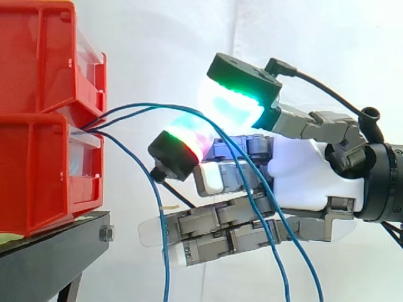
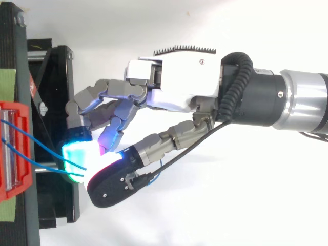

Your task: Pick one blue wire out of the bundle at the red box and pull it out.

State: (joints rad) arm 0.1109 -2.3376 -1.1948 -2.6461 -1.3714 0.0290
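— How many bins?
— Two red bins (image 1: 38, 170), stacked on the black stand (image 1: 50, 251) at left.
— And wires?
— Three blue wires (image 1: 164, 251) come out between them. One hangs down; two run right into my hand (image 1: 308, 170), pinched between glowing pads (image 1: 230, 104); my other fingers are bent.

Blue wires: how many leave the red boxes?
3. One wire and another arch across the hand, falling rightward; the third drops beside the lower box. More may be hidden.

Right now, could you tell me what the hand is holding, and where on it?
Two blue wires, pinched between fingertips of the hand, just out from the red box.
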